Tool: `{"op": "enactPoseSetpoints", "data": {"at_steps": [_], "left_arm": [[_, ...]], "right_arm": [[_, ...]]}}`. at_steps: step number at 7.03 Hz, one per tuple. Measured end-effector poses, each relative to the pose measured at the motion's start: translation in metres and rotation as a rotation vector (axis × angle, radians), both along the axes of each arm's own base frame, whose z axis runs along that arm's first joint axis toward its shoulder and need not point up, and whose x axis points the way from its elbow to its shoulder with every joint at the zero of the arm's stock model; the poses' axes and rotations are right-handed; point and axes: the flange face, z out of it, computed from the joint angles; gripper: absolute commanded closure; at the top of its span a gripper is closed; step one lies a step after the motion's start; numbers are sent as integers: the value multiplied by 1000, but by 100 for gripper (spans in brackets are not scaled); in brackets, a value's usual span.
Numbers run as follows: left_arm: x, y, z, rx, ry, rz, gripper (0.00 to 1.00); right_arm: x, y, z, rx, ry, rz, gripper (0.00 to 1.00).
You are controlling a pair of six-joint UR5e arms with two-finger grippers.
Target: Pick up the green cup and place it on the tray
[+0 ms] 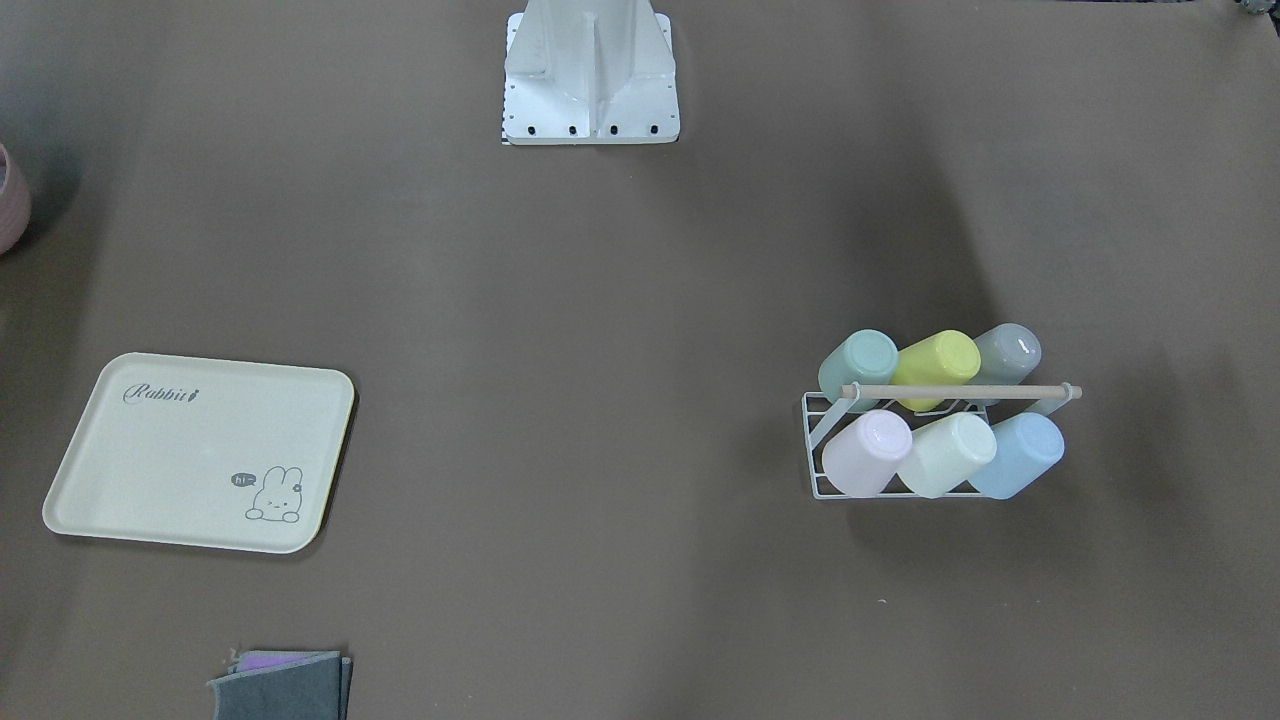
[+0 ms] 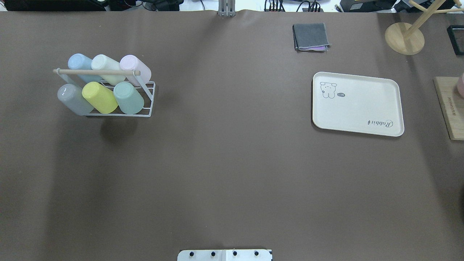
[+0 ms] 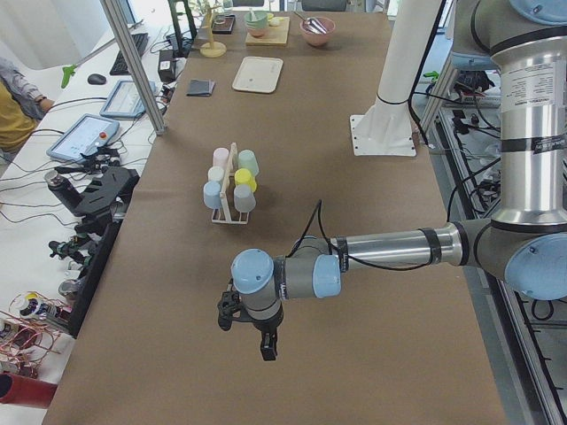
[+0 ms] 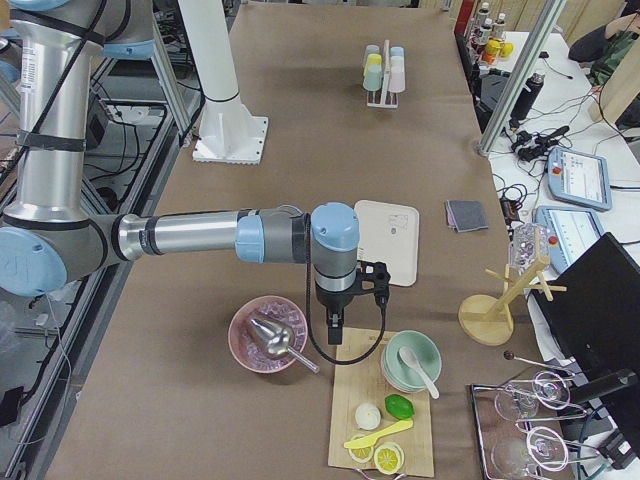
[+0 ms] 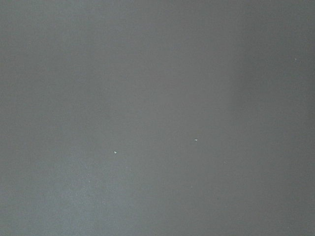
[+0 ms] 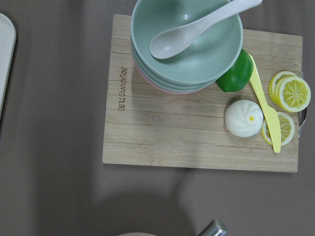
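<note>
Brown table cover (image 2: 232,163), green cup (image 2: 128,98) racked in wire rack (image 2: 149,108) around 10 o'clock overhead, tray (image 2: 359,108) around 2. Can't tell whether left gripper (image 3: 267,343) or right gripper (image 4: 333,322) is open or closed.

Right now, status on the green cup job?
Left gripper over bare table, right gripper by cutting board; open or shut unreadable. Green cup in rack, beside yellow cup. Tray bare.
</note>
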Motion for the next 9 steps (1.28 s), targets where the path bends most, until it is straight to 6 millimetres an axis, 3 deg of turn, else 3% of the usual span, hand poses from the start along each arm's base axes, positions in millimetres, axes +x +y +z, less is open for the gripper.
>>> {"op": "enactPoseSetpoints", "data": {"at_steps": [5, 9], "left_arm": [[0, 0, 2, 10, 0, 0, 2], [7, -9, -19, 71, 87, -57, 2]], "right_arm": [[-1, -5, -10, 20, -8, 0, 0], [-2, -7, -20, 33, -33, 6, 0]]}}
